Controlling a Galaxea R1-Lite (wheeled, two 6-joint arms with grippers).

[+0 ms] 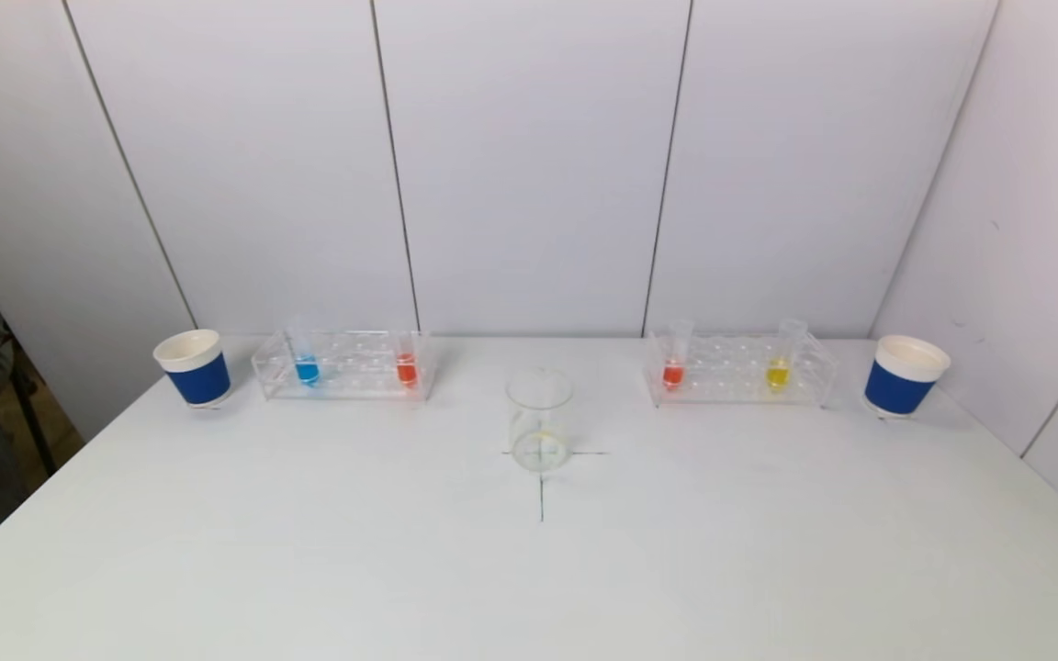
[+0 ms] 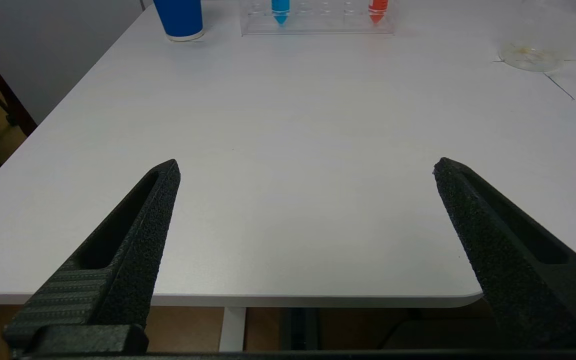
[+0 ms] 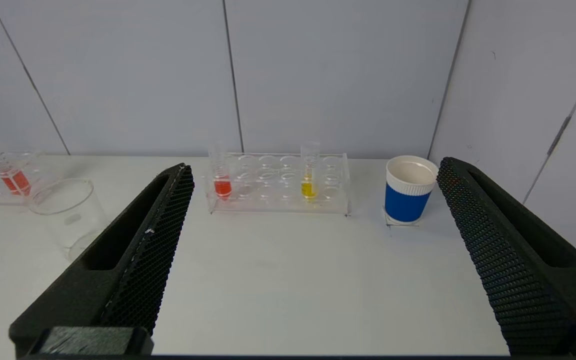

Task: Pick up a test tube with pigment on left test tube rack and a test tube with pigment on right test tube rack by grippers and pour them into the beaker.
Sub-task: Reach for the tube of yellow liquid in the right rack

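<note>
Standing at the table's centre, the beaker [image 1: 539, 431] is seen upright on a cross mark. At its ten o'clock the left test tube rack [image 1: 345, 365] is placed, holding a blue tube [image 1: 306, 361] and a red tube [image 1: 406, 360]; at two o'clock the right test tube rack [image 1: 738, 369] holds a red-pigment tube [image 1: 674, 361] and a yellow tube [image 1: 779, 363]. The left gripper [image 2: 307, 167] is held over the table's near edge, jaws spread wide, nothing grasped. The right gripper [image 3: 315, 167], facing the right rack, is likewise wide open and empty.
</note>
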